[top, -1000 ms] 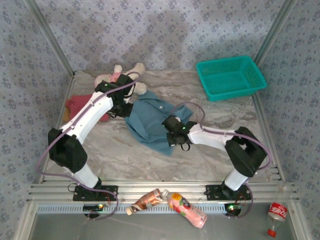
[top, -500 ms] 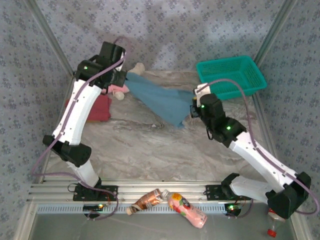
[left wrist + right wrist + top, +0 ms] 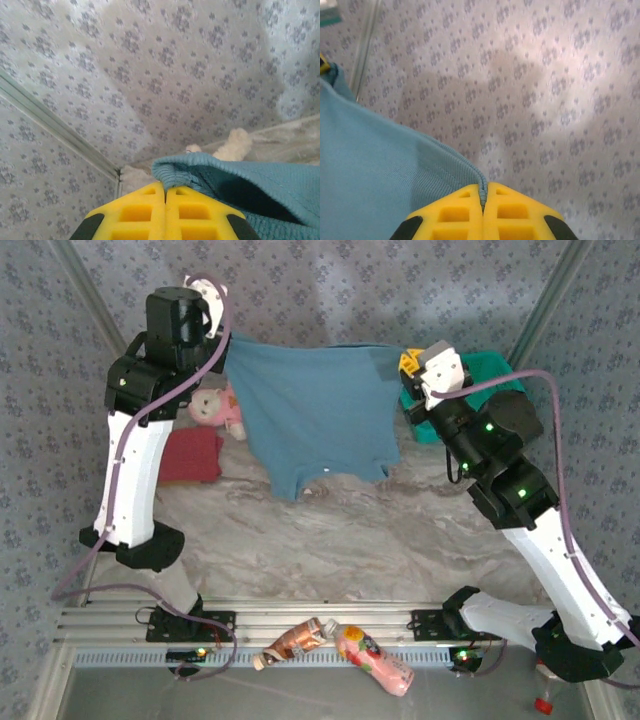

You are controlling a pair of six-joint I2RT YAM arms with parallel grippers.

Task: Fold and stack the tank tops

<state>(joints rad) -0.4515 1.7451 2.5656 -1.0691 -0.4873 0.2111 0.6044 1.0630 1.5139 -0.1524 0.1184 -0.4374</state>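
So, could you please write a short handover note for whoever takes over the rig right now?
Tools: left tool shut on one upper corner of the blue tank top; right tool shut on the other.
The top hangs spread above the table.
The dark red tank top lies at the table's far left, beside the plush doll.
Done: blue top lifted.
Left: fold it, then stack all.

- I see a grey marbled counter point(image 3: 380, 540) under the rig.
- At ten o'clock, a dark red tank top point(image 3: 190, 455) lies folded by the left edge.
- At eleven o'clock, a white plush doll point(image 3: 213, 408) in pink lies just beyond it.
- At two o'clock sits a teal basket point(image 3: 488, 368), partly hidden.
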